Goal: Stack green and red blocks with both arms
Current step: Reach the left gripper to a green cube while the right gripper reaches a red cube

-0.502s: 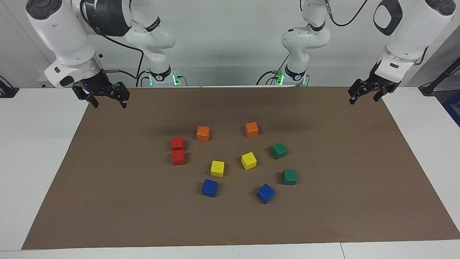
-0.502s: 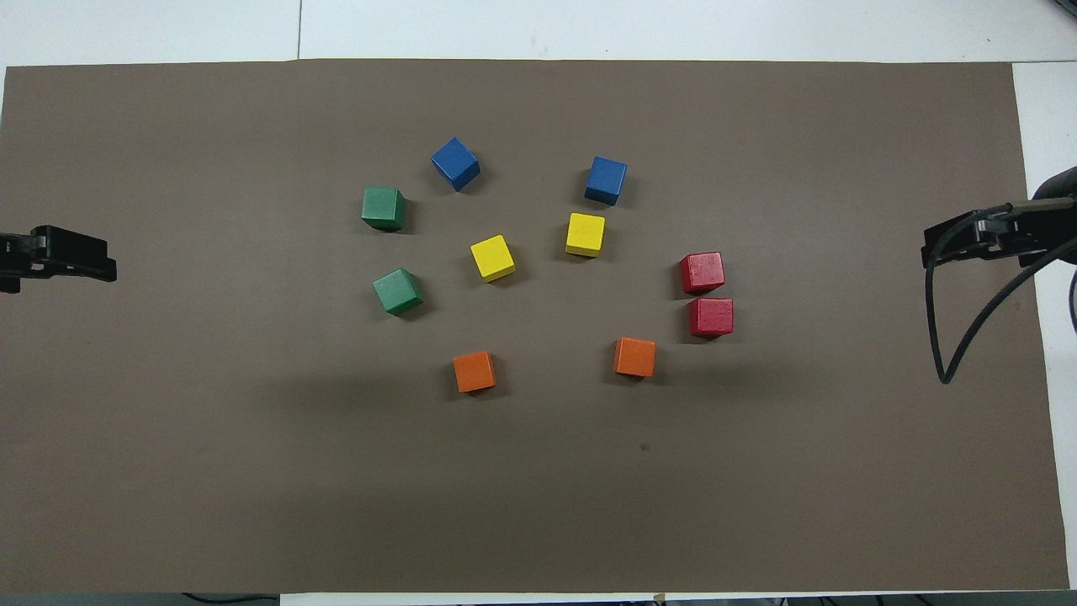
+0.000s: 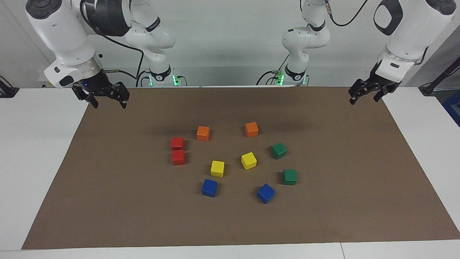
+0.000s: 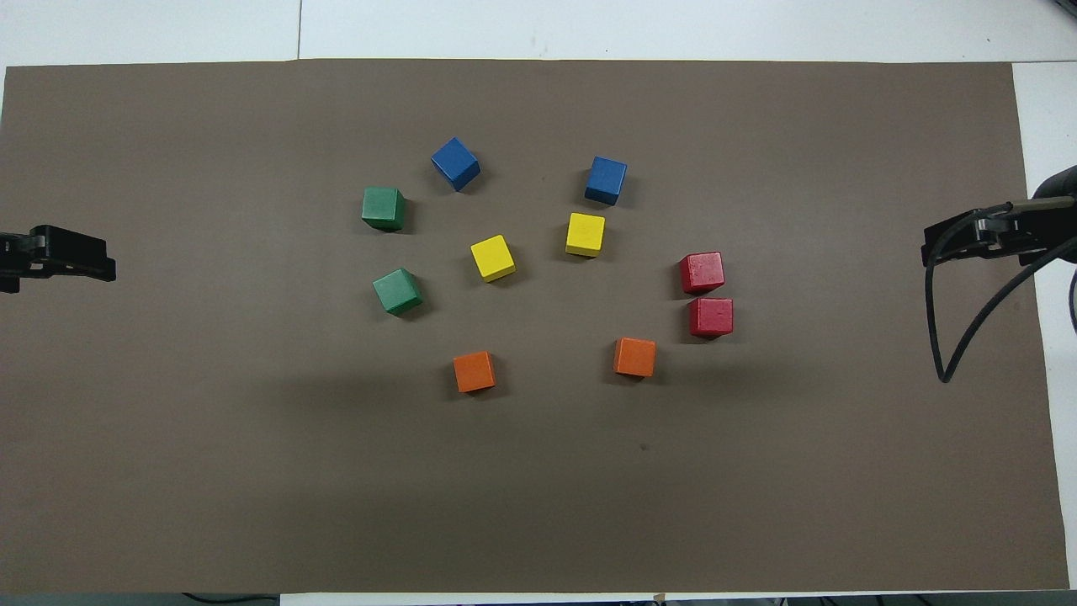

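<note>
Nothing has visibly moved since half a second ago. Left gripper (image 3: 363,97) and right gripper (image 3: 106,101) hang spread and empty over the brown mat's (image 3: 323,223) ends, three and nine o'clock in the facing view. Green blocks (image 3: 279,150) (image 3: 289,176) sit toward three, touching red blocks (image 3: 177,143) (image 3: 178,157) toward nine.

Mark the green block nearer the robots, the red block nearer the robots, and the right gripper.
Green block nearer the robots (image 3: 279,150): facing view, on its top face.
Red block nearer the robots (image 3: 177,142): facing view, on its top face.
Right gripper (image 3: 106,101): facing view, midway between its open fingertips.
</note>
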Motion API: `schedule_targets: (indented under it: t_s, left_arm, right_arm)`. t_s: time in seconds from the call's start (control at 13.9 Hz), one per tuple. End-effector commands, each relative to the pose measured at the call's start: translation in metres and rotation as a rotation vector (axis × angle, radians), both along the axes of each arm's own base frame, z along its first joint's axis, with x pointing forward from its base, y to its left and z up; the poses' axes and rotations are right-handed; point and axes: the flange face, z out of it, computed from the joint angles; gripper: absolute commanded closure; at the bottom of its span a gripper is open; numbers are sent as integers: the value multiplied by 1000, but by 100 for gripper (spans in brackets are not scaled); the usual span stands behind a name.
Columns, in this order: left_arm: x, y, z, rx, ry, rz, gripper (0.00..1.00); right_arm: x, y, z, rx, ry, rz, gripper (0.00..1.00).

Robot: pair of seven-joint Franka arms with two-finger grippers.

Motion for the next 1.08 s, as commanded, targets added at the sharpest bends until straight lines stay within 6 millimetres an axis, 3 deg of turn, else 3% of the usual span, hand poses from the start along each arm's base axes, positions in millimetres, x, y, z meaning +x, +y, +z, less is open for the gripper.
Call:
schedule_targets:
  t_s: [0.0, 0.14, 0.36, 0.5, 0.79, 1.0]
  left_arm:
    - [-12, -4, -8, 14, -11, -12, 0]
    - [-19, -28, -23, 5, -32, -15, 0]
    - [-20, -83, -49, -9, -73, 128, 0]
    - [-17, -119, -71, -17, -75, 197, 0]
    - [-3, -197, -133, -32, -69, 332, 0]
    - [9, -220, -172, -41, -71, 421, 0]
  right_arm:
    - [1, -1, -1, 18, -5, 0, 0]
    - [-1, 7, -7, 17, 5, -29, 0]
    - [-3, 21, -11, 40, -1, -59, 0]
    - [-3, 49, -14, 43, -27, -65, 0]
    - [-13, 90, -52, 46, -77, -106, 0]
    - [-17, 113, -91, 47, -70, -130, 0]
